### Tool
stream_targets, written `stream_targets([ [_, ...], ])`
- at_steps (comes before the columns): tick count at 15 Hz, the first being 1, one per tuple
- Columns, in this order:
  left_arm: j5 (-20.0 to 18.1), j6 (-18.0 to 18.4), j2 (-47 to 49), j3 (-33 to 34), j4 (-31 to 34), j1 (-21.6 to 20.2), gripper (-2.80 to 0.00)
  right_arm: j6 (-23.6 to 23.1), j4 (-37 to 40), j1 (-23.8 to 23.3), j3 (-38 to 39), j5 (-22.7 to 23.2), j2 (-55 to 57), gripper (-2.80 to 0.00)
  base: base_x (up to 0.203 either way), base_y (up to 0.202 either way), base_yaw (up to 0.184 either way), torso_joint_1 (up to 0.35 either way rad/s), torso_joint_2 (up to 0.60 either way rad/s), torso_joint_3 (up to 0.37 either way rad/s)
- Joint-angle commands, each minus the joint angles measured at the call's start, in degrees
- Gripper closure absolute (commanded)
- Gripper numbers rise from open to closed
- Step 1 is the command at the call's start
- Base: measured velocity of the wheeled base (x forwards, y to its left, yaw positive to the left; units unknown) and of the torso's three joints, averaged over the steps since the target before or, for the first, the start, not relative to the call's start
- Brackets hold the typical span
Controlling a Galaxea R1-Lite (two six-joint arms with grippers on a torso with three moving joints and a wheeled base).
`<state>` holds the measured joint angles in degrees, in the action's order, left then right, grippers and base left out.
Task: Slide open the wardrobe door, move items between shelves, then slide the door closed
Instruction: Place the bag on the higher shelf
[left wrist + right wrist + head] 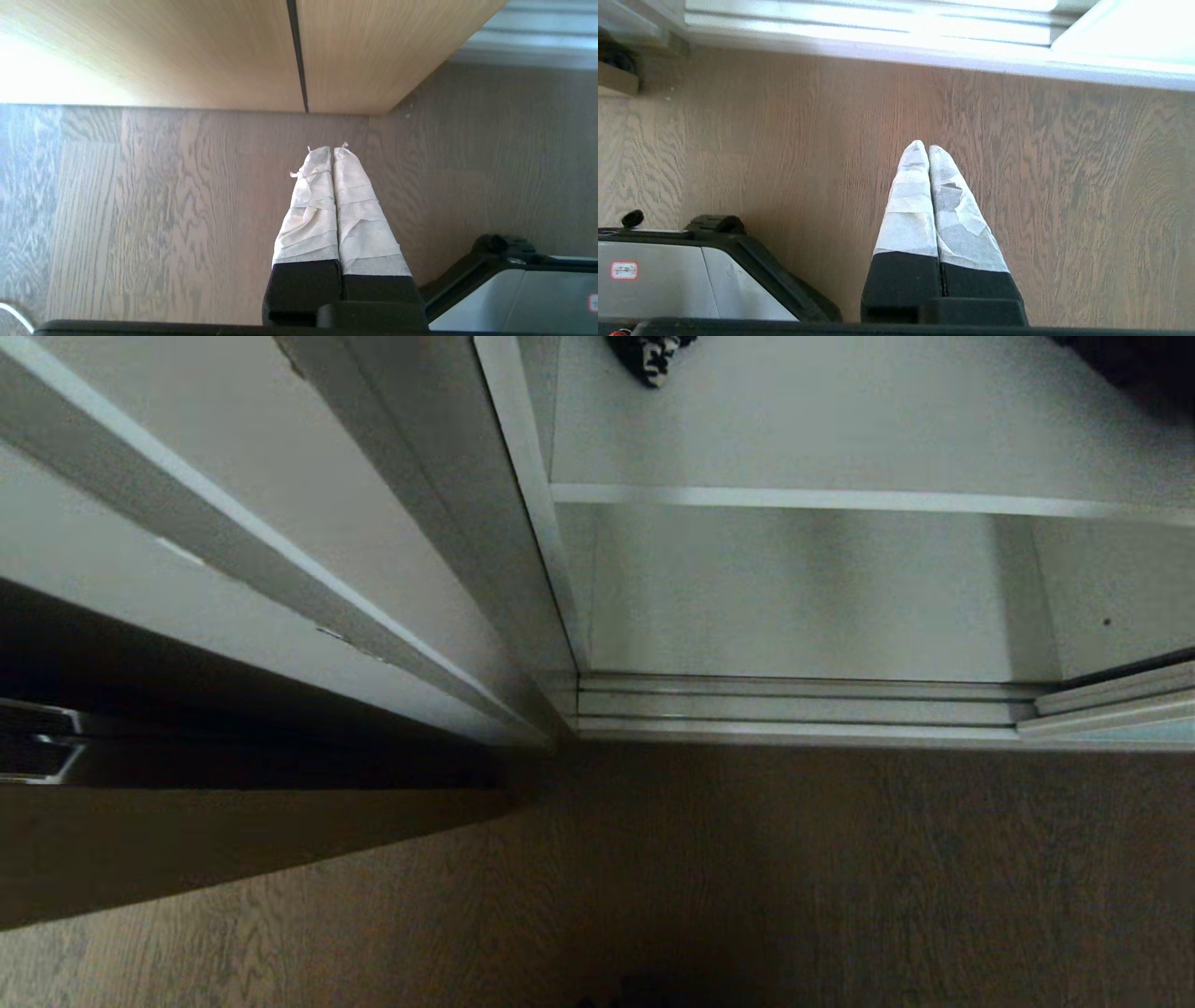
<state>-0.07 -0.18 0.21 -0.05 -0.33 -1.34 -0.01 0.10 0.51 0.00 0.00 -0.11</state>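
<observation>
- In front of us, on the right, the wardrobe stands open: we see a white shelf [840, 497] across it, the bottom compartment under it, and the floor tracks [794, 707] along its near edge.
- The door [1111, 709] shows only as a framed corner at the far right of the tracks, so we judge it already slid aside.
- On the shelf, a black item [1134, 364] sits at the far right, cut off by the top of the view; we cannot tell its whole shape.
- A black-and-white patterned thing [653, 355] lies further left on the same shelf, well apart from it.
- To the left stands a wood-grain door [299, 51] with a dark groove, which has no part in the job.
- Neither arm shows in the head view.
- The left gripper [332, 151] hangs over the wood floor [140, 210], jaws pressed together and holding nothing.
- The right gripper [923, 147] hangs likewise over the floor near the tracks, jaws pressed together, empty.
- We judge the step in hand to be the move between shelves, with no reach begun.
- Next we would need one arm raised to the shelf, its jaws spread and then closed on the black item's soft fabric.
- The right arm looks the nearer one, since the item lies on the right.
</observation>
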Motion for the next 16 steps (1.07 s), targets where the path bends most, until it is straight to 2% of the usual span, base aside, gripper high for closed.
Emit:
stream_targets([
  [1, -0.01, 0.01, -0.03, -0.04, -0.02, 0.02, 0.00, -0.08, -0.01, 0.02, 0.03, 0.00, -0.07, 0.00, 0.000, 0.000, 0.000, -0.002, 0.01, 0.200],
  [16, -0.01, 0.00, -0.03, -0.04, -0.02, 0.02, 0.00, -0.05, -0.01, 0.02, 0.00, 0.00, -0.08, 0.00, 0.000, 0.000, 0.000, 0.002, 0.00, 0.203],
])
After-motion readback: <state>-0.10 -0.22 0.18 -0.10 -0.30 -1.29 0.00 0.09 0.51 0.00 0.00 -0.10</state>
